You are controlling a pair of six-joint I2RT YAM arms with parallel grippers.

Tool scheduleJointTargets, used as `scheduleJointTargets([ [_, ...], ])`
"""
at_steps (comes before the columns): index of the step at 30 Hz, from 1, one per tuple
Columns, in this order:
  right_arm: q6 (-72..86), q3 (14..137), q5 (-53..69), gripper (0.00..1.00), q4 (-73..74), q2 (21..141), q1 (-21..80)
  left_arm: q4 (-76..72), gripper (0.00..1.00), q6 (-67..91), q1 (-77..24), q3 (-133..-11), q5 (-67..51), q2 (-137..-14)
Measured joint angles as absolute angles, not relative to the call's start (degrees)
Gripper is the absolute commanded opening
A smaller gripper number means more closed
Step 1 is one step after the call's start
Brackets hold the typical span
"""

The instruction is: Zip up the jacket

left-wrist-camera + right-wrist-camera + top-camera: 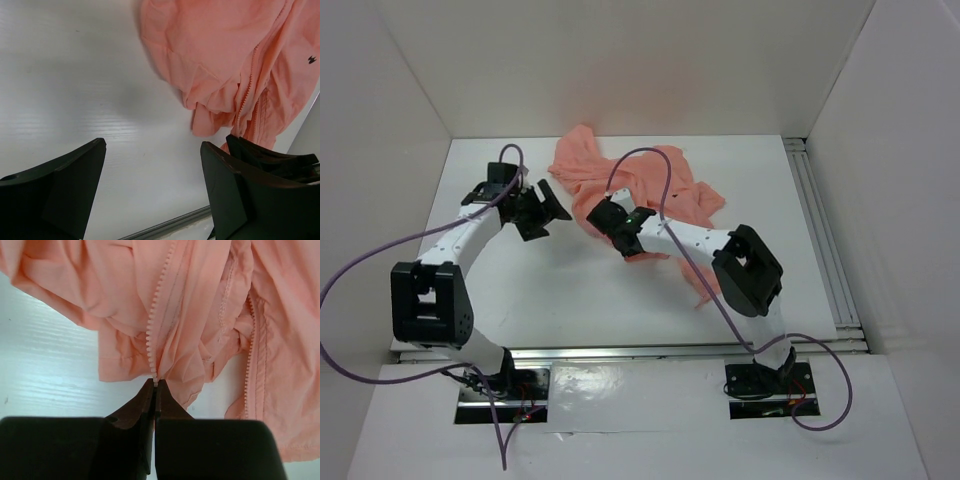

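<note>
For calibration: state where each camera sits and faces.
Top external: above, behind the bases, looking down on left tool, right tool and jacket.
Left wrist: on left arm, facing table and jacket past the open left tool.
Right wrist: close above the jacket; right tool shut on its zipper edge.
All three share the jacket.

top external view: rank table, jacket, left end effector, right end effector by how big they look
1. table
2. jacket
3. left end effector and right end effector: these look about alike, so no order between them.
</note>
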State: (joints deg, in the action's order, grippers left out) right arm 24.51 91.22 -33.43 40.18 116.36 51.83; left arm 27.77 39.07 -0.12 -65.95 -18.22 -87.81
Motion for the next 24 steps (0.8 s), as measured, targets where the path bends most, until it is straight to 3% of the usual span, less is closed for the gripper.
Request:
scheduleJointTargets([
  [3,24.47,89.82,-28.75,0.0,39.92,114.65,49.56,25.08,0.96,40.51,-4.05,-65.67,-18.15,-91.42],
  [10,23.62,89.95,-16.12,0.0,38.0,104.05,42.48,21.26,0.98,42.28,-10.24,-69.49,-16.23,-103.0],
  [16,22.59,95.5,-6.9,0.0,37.32,100.86,37.6,18.57,0.86,44.07,-12.88,-77.3,-14.17,-111.07],
  [18,22.44,97.89,-3.73,0.0,37.91,100.88,36.49,17.82,0.72,44.47,-13.17,-80.12,-14.06,-113.27],
  [19,22.41,99.53,-2.2,0.0,38.09,100.92,35.83,17.63,0.59,44.6,-13.19,-81.43,-14.0,-114.24],
  [21,22.48,103.81,0.49,0.0,38.65,101.1,34.87,17.21,0.26,45.15,-13.21,-83.44,-13.78,-115.55],
  [22,22.52,106.41,1.63,0.0,38.61,101.14,34.3,17.12,0.0,45.6,-13.21,-84.16,-13.58,-115.96],
  [24,22.65,111.74,3.66,0.0,38.63,101.19,33.17,17.21,0.0,45.41,-12.93,-85.34,-13.56,-116.18],
])
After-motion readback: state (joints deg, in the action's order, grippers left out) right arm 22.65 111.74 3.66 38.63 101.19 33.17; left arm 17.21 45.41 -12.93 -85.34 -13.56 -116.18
